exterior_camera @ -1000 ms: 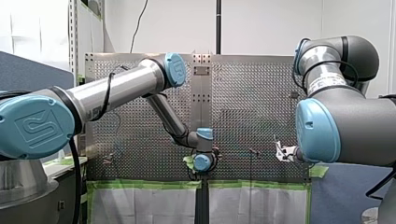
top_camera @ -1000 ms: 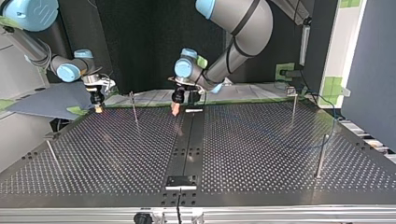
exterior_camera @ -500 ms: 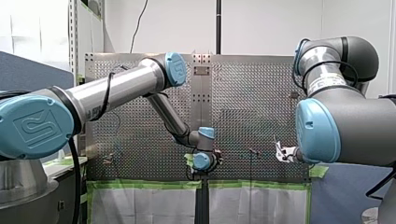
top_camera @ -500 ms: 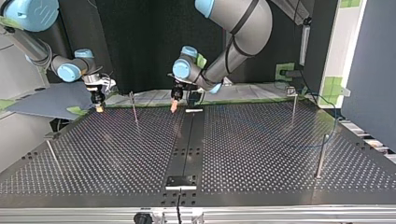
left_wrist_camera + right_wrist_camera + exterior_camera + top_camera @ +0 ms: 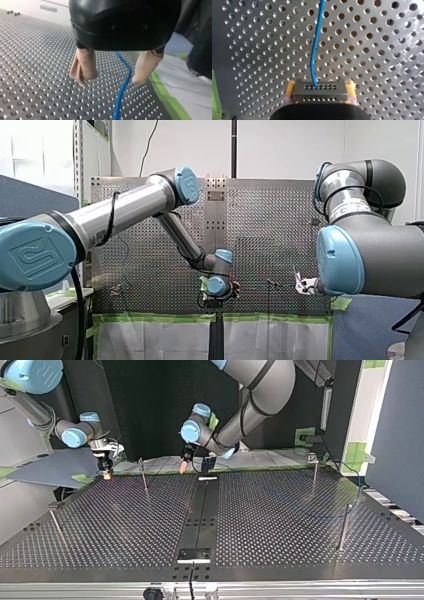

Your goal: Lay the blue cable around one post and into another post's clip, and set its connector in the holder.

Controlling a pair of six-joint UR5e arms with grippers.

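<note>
In the front view, my left arm (image 5: 125,210) reaches from the left to the middle of the table (image 5: 270,220), low down. My right arm (image 5: 370,255) comes in from the right.

In the top view, my left gripper (image 5: 184,466) hangs over the far edge of the table, near the middle. My right gripper (image 5: 106,474) is at the far left corner. A thin post (image 5: 143,475) stands between them. A small black block (image 5: 195,554) sits at the near edge. It may be the holder, but it is too small to be sure.

In the left wrist view, the two beige fingers (image 5: 83,66) are wide apart and hold nothing. The blue cable (image 5: 122,90) lies on the table and runs between them. It touches neither one. Green tape (image 5: 170,100) runs along the table edge beside them.

In the right wrist view, the yellow pads (image 5: 289,87) squeeze the black connector (image 5: 318,91) from both sides. The cable comes out of its top and runs away over the holes.
</note>
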